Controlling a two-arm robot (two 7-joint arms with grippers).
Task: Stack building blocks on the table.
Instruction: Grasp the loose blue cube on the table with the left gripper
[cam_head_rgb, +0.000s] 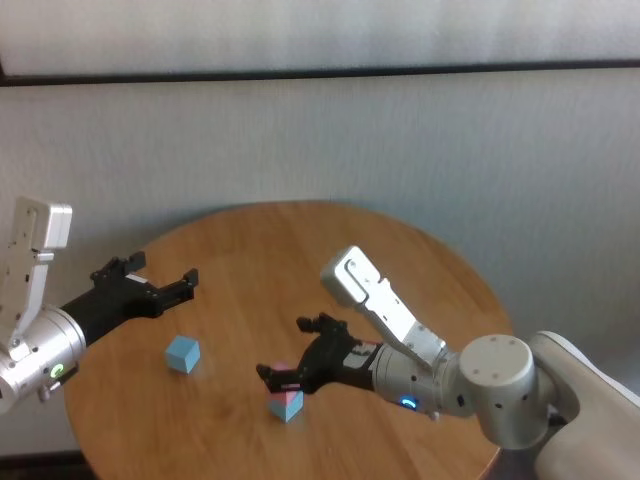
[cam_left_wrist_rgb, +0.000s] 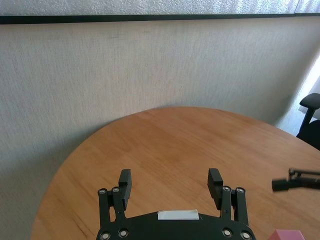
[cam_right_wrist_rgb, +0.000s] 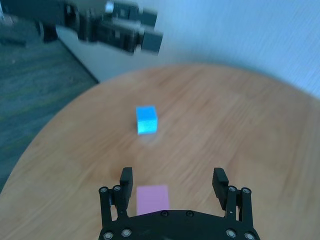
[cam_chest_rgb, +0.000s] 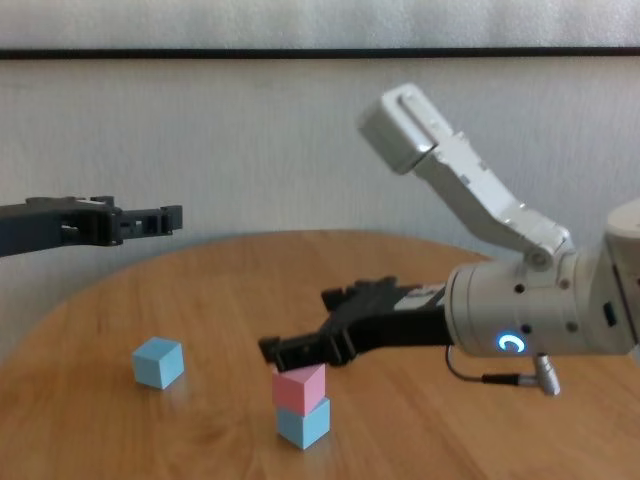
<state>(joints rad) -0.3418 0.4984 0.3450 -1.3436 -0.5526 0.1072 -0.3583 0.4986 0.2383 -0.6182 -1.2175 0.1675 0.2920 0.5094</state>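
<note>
A pink block (cam_chest_rgb: 300, 387) sits on top of a light blue block (cam_chest_rgb: 303, 423) on the round wooden table (cam_chest_rgb: 240, 280). The stack also shows in the head view (cam_head_rgb: 286, 402). My right gripper (cam_chest_rgb: 300, 324) is open and empty, hovering just above and behind the stack. In the right wrist view the pink block (cam_right_wrist_rgb: 152, 199) lies below the open right gripper (cam_right_wrist_rgb: 172, 180), closer to one finger. A second light blue block (cam_chest_rgb: 158, 362) stands alone to the left, also seen in the head view (cam_head_rgb: 182, 353) and the right wrist view (cam_right_wrist_rgb: 147, 119). My left gripper (cam_head_rgb: 160, 281) is open and empty above the table's left side.
The table's edge (cam_head_rgb: 300, 207) curves near a pale wall behind it. In the left wrist view my left gripper (cam_left_wrist_rgb: 170, 182) hangs over bare wood (cam_left_wrist_rgb: 175, 140). A corner of the pink block (cam_left_wrist_rgb: 287, 235) and a right gripper finger (cam_left_wrist_rgb: 295, 183) show there.
</note>
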